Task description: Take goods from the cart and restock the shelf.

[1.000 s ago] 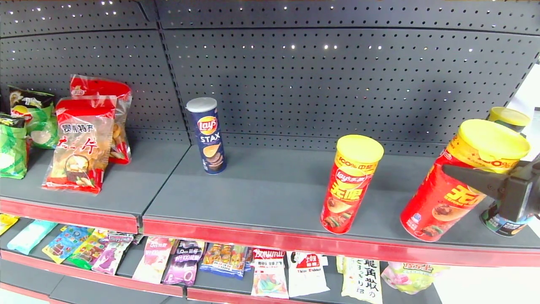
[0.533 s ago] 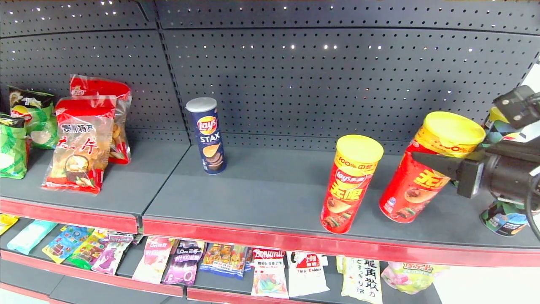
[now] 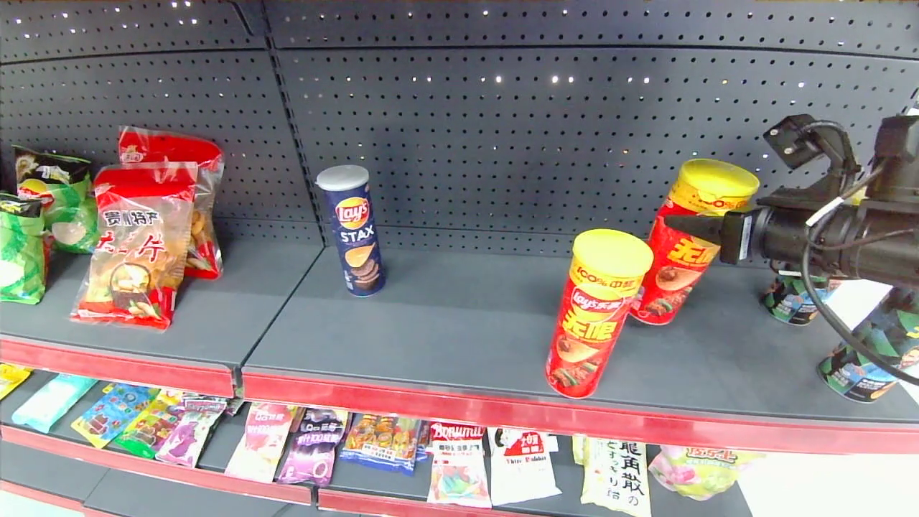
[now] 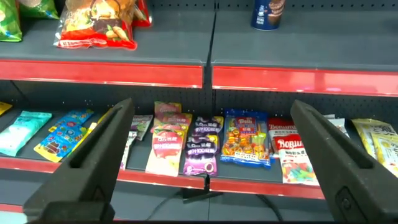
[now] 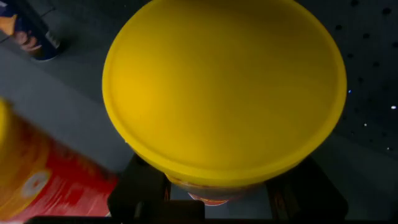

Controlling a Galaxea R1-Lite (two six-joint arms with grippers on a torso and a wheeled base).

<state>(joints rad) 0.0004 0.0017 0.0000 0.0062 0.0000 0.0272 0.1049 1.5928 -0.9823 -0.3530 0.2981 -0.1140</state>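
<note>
R gripper [image 3: 695,224] w/ held can [image 3: 682,266] moved from shelf [image 3: 445,323] front edge back toward 11 o'clock, now at 1 o'clock of standing can [image 3: 596,316].

Two red cans [image 3: 599,316] [image 3: 691,240], one blue can [image 3: 353,230], two dark cans [image 3: 792,300] [image 3: 858,372], two red bags [image 3: 136,244] [image 3: 197,208], two green bags [image 3: 20,251] [image 3: 64,201]

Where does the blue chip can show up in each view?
Head view: the blue chip can stands upright on the grey shelf board, left of the upright red can.
Left wrist view: its base stands on that board, above the row of sachets.
Right wrist view: its lower part shows beyond the yellow-lidded can.
Shared landmark: the grey shelf board.
</note>
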